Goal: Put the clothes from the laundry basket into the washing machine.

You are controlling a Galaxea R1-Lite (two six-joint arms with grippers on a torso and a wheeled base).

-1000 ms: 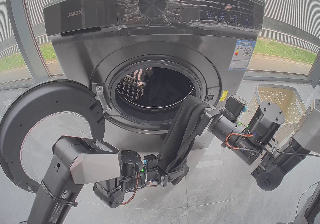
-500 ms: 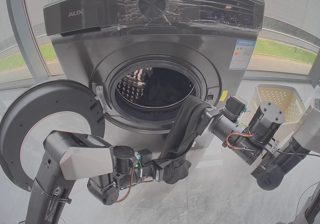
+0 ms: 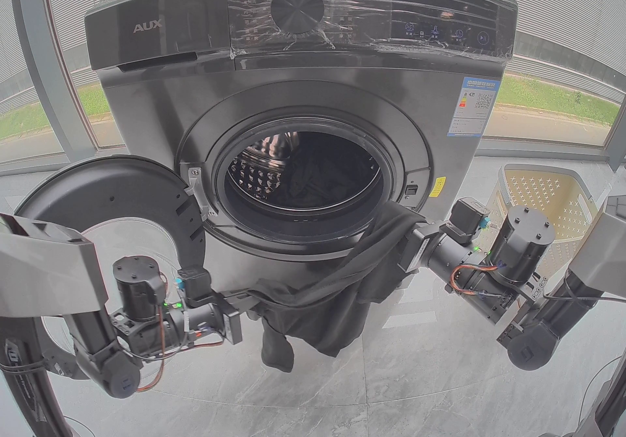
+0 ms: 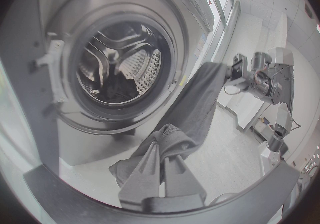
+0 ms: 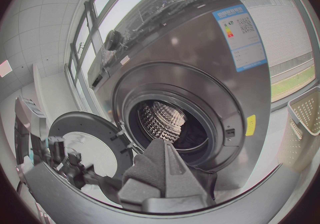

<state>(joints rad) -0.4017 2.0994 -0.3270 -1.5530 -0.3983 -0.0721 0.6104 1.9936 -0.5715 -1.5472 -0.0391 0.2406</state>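
Note:
A dark garment [image 3: 326, 301] hangs stretched between my two grippers in front of the washing machine [image 3: 300, 99], below its open drum [image 3: 303, 174]. My left gripper [image 3: 251, 301] is shut on the garment's left end, low beside the open door [image 3: 104, 197]. The left wrist view shows its fingers [image 4: 143, 171] pinching bunched cloth [image 4: 173, 139]. My right gripper [image 3: 401, 233] is shut on the right end at the drum's lower right rim; cloth [image 5: 146, 164] covers its fingers. More dark clothes [image 3: 326, 171] lie inside the drum. The cream laundry basket [image 3: 554, 197] stands at the right.
The round machine door stands swung open to the left, close behind my left arm. Glass walls and metal frames [image 3: 39, 47] surround the machine. Grey tiled floor [image 3: 417, 366] lies open in front of it.
My left gripper has pulled its end of the garment far to the left toward the door, spreading the cloth wide. My right gripper has sunk slightly with its end.

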